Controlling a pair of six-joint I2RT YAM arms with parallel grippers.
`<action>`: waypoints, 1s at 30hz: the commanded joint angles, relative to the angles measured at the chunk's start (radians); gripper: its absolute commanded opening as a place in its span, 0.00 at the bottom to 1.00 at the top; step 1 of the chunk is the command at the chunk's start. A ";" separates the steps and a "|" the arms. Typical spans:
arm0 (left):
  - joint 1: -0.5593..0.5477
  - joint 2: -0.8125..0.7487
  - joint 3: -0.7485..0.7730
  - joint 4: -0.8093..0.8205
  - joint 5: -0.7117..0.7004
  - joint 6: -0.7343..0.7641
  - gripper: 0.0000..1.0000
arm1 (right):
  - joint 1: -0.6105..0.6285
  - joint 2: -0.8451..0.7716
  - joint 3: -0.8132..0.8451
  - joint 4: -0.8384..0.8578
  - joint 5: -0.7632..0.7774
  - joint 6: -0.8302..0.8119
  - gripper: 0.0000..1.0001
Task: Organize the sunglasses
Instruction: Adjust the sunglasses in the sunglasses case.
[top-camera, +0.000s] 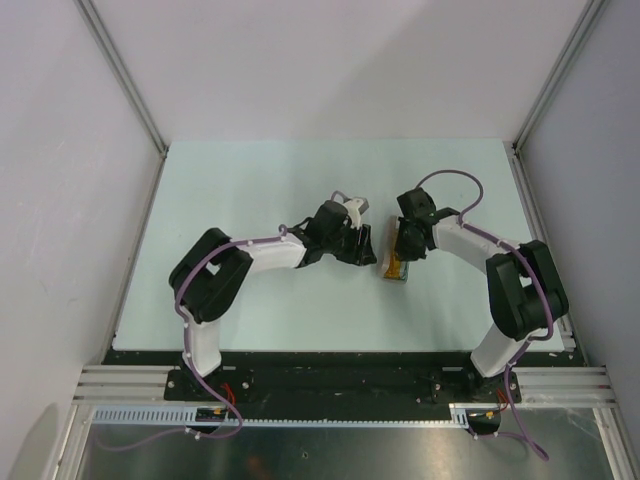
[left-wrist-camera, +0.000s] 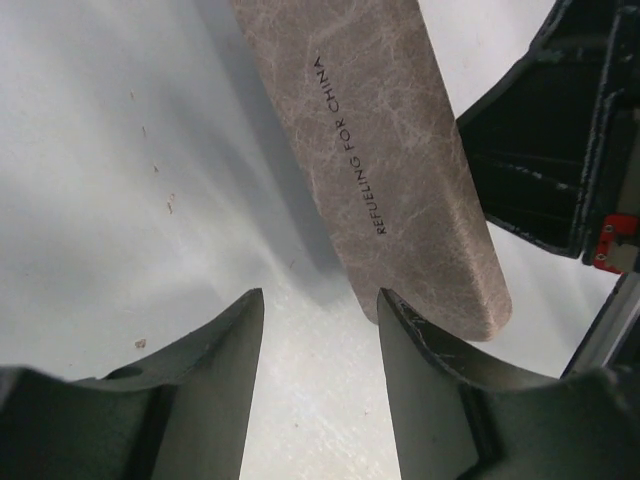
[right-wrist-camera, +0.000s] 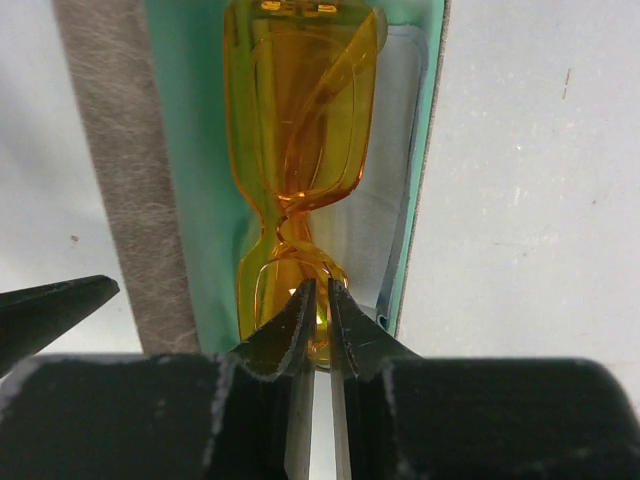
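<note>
The sunglasses, with orange-yellow lenses, lie folded lengthwise inside the open grey-brown case with teal lining, on top of the light blue cloth. My right gripper is pinched on the near lens, with only a thin gap between its jaws. In the top view the case sits mid-table between both grippers. My left gripper is open and empty. Its right finger is against the near end of the case's speckled lid.
The right arm's black gripper body stands close to the right of the lid in the left wrist view. A left fingertip shows at the left of the right wrist view. Pale table lies all around, with walls at its sides.
</note>
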 joint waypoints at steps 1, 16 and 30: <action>-0.002 0.013 0.045 0.041 0.028 -0.022 0.54 | -0.010 0.009 -0.011 0.001 0.000 -0.018 0.13; -0.017 0.052 0.079 0.054 0.063 -0.026 0.55 | -0.012 0.009 -0.022 -0.002 0.034 -0.034 0.12; -0.017 0.030 0.071 0.052 -0.004 -0.023 0.55 | -0.047 -0.074 -0.020 0.059 -0.011 -0.011 0.38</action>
